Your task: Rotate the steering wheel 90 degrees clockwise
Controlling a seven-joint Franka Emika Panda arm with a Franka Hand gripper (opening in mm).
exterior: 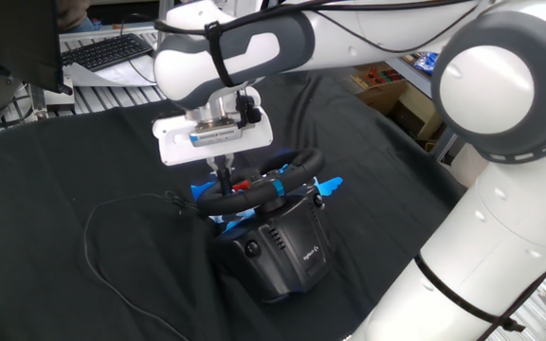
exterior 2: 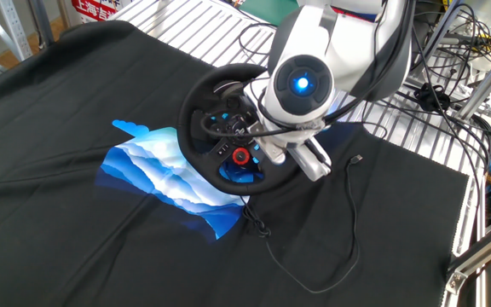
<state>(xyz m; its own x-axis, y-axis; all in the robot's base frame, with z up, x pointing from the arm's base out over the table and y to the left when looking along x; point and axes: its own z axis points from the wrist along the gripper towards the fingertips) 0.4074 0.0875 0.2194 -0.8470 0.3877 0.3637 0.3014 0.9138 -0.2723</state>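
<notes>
You see the small black-rimmed steering wheel (exterior: 254,189) with its blue stripe and red hub buttons mounted on the boxy black base (exterior: 278,251), which sits on the black cloth-covered table (exterior: 74,170). Your white 2-finger gripper (exterior: 225,174) hangs directly above the wheel, its thin fingers reaching down into the hub area just inside the near rim. From the other fixed view the arm's wrist covers the right half of the wheel (exterior 2: 220,128), so you cannot tell whether the fingers are clenched on anything. A thin black cable (exterior: 112,246) trails across the cloth to the left of the base
</notes>
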